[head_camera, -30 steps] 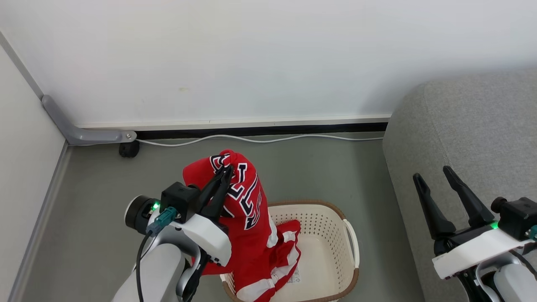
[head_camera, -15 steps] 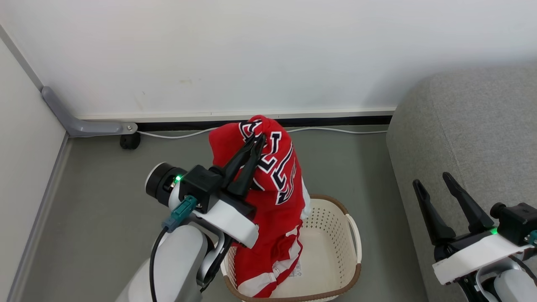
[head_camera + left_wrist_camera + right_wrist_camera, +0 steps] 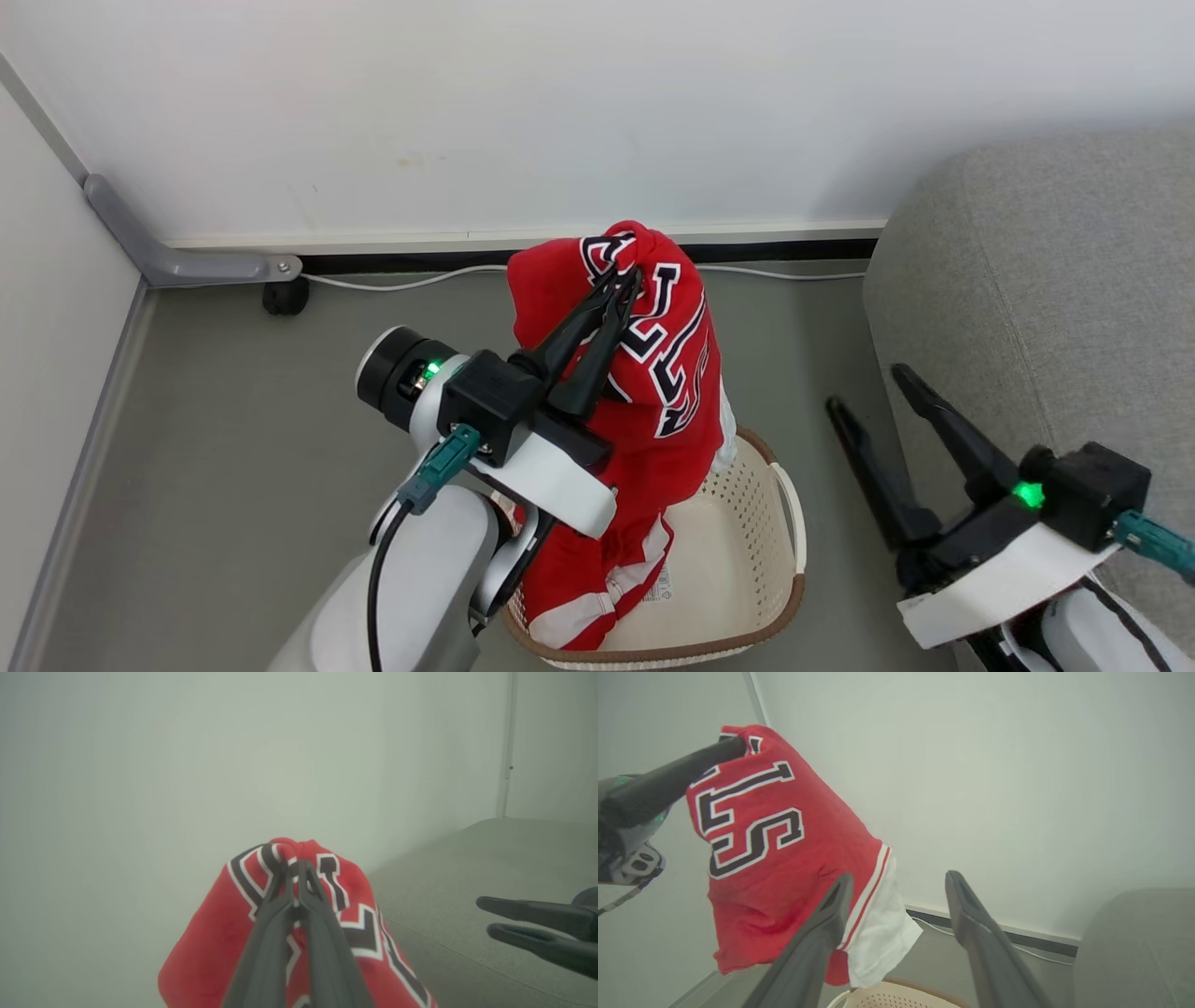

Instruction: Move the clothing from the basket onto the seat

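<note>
Bare floor (image 3: pixel 215 420) to my left. My left gripper (image 3: pixel 624 280) clenches the clothing (image 3: pixel 667 392) at its top — it hangs down, lower end inside the basket (image 3: pixel 792 597). My right gripper (image 3: pixel 864 386) is spread, holding nothing, beside the rounded edge of the seat (image 3: pixel 1055 299).

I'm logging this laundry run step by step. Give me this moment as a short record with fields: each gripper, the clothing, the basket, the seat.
left gripper: jaws shut on the jersey, raised above the basket
right gripper: jaws open, empty, near the edge of the seat
jersey: hangs from the left gripper, lower red-and-white folds reaching into the basket
basket: on the floor, left of the seat
seat: no clothing on the visible part
progress: clothing lifted, not yet on the seat
</note>
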Controlling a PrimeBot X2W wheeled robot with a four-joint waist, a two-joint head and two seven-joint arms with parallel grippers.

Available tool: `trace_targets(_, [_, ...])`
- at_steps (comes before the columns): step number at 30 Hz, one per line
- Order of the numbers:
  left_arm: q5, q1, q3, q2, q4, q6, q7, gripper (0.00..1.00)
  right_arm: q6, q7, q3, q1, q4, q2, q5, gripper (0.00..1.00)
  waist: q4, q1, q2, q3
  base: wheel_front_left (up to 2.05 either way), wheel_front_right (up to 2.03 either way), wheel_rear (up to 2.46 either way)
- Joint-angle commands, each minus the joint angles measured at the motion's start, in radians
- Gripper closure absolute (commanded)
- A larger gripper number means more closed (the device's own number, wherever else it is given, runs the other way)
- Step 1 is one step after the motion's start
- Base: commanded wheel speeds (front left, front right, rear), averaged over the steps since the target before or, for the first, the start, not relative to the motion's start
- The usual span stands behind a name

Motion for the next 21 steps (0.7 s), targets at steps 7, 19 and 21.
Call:
trace_targets(7, [0.01, -0.058, 0.002, -0.006, -0.035, 0.023, -0.007, 1.0, 0.007, -0.006, 0.148, -0.107, -0.157, -0.038, -0.079, 0.0, 0.005, 0.0001, 0.0, 0.025, 0.0, 0.0, 0.0])
trace_targets(19, [-0.005, -0.091, -0.073, -0.027, -0.018, 0.03, -0.019, 1.0, 0.007, -0.006, 0.25, -0.186, -0.032, 0.029, -0.179, 0.0, 0.042, 0.0001, 0.0, 0.038, 0.0, 0.0, 0.0])
trace_targets(21, [-0.013, -0.095, -0.083, -0.028, -0.012, 0.029, -0.02, 1.0, 0.007, -0.006, 0.252, -0.192, 0.007, 0.05, -0.194, 0.0, 0.05, 0.0001, 0.0, 0.035, 0.0, 0.0, 0.0])
